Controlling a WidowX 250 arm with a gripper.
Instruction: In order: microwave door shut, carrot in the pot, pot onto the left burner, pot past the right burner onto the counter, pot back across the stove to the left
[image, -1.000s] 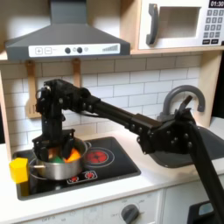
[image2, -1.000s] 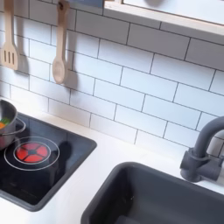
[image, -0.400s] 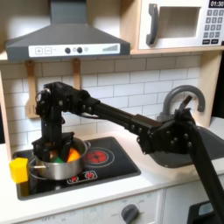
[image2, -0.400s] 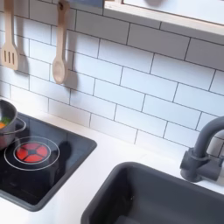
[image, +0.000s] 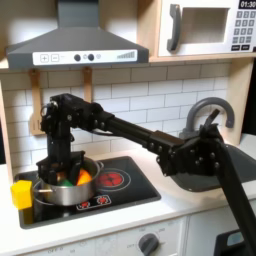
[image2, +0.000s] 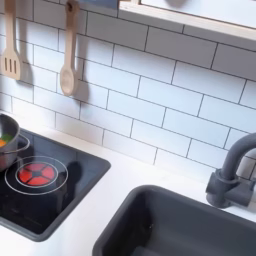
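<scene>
The microwave door (image: 203, 29) sits flush and shut at the first exterior view's top right. The shiny pot (image: 63, 188) rests on the black stove (image: 130, 190) over the burner at the first exterior view's left. The orange carrot (image: 84, 177) lies inside it. My gripper (image: 62, 171) reaches down into the pot, where the rim and the wrist hide its fingertips. In the second exterior view the pot's rim (image2: 8, 128) shows at the left edge with orange and green inside. The pale counter (image: 185, 205) surrounds the stove (image2: 70, 190).
A yellow block (image: 21, 193) stands just left of the pot. The free red burner (image: 112, 180) (image2: 35, 173) lies beside it. The dark sink (image2: 190, 225) and grey faucet (image2: 235, 165) sit further right. A wooden spoon (image2: 67, 60) and a spatula (image2: 10, 50) hang on the tiled wall.
</scene>
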